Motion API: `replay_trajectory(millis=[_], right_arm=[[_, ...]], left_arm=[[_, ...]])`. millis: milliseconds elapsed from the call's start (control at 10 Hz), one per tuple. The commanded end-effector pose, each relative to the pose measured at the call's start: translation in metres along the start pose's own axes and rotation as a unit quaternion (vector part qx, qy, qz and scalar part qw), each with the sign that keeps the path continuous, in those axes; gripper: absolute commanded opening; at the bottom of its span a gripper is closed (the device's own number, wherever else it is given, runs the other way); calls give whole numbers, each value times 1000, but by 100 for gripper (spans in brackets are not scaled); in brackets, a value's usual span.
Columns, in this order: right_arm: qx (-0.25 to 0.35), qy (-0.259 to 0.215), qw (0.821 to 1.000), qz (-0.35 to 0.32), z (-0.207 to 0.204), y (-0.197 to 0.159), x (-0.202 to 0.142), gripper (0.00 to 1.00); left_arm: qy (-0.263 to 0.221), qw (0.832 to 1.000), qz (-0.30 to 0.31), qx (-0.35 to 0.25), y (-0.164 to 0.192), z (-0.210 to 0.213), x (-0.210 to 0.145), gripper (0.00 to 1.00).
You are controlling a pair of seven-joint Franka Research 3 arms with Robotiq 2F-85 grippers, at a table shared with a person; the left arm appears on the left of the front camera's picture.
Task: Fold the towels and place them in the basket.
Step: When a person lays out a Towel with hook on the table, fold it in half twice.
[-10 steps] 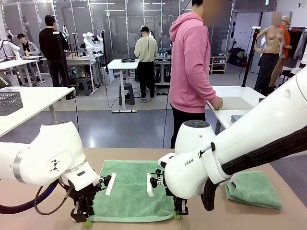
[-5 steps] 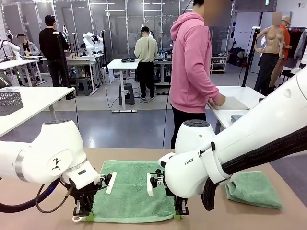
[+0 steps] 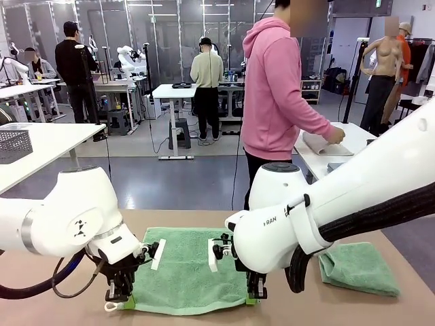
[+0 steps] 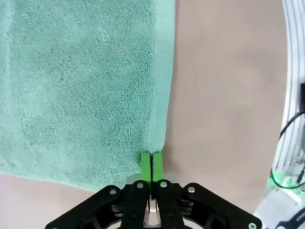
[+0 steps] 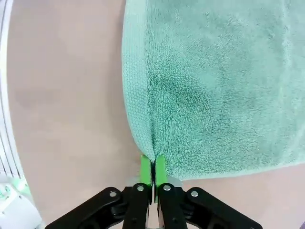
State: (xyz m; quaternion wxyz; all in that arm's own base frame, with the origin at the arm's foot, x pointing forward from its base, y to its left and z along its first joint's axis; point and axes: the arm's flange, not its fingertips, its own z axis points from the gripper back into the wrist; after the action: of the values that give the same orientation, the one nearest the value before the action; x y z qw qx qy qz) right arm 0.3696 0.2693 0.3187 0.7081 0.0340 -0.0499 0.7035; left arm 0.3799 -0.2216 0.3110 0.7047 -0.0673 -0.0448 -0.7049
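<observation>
Tan table: left jaws clamped shut on towel corner; right jaws clamped on neighbouring corner.

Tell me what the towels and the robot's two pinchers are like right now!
spread towel: open flat on the table, near corners pinched.
folded towel: folded, lying on the table at the robot's right.
left gripper: shut on the spread towel's corner.
right gripper: shut on its other near corner.

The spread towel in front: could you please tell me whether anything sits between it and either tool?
Nothing visible does. The left tool is shut on one near corner of the spread towel, and the right tool is shut on the other.
</observation>
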Motion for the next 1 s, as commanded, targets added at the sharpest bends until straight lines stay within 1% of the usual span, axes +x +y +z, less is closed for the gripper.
replay_trajectory(millis=[0,100,200,300,400,500,600,700,800,900], right_arm=[[-2,-20,1000,1,29,16,0,0],[-12,-24,1000,5,42,21,0,0],[-20,-26,999,7,52,27,1,0],[-23,-28,999,4,62,39,1,0],[-21,-31,999,3,70,53,2,0],[-33,-31,999,12,77,64,1,0],[-41,-27,999,13,83,68,1,0],[-47,-29,998,9,90,65,0,0],[-50,-34,998,6,93,59,2,0],[-47,-31,998,7,93,50,6,0]], left_arm=[[-24,1000,-10,-2,-13,24,-4,0],[-30,1000,-6,-2,-21,38,-4,0],[-52,998,-23,-1,-31,51,-2,0],[-51,999,-12,-15,-44,62,0,0],[-60,998,-13,-23,-58,70,2,0],[-68,997,-18,-14,-72,81,5,0],[-78,997,-26,-7,-80,91,8,0],[-71,997,-32,9,-82,103,14,0],[-71,997,-33,18,-72,108,15,0],[-67,997,-32,14,-58,109,16,0]])
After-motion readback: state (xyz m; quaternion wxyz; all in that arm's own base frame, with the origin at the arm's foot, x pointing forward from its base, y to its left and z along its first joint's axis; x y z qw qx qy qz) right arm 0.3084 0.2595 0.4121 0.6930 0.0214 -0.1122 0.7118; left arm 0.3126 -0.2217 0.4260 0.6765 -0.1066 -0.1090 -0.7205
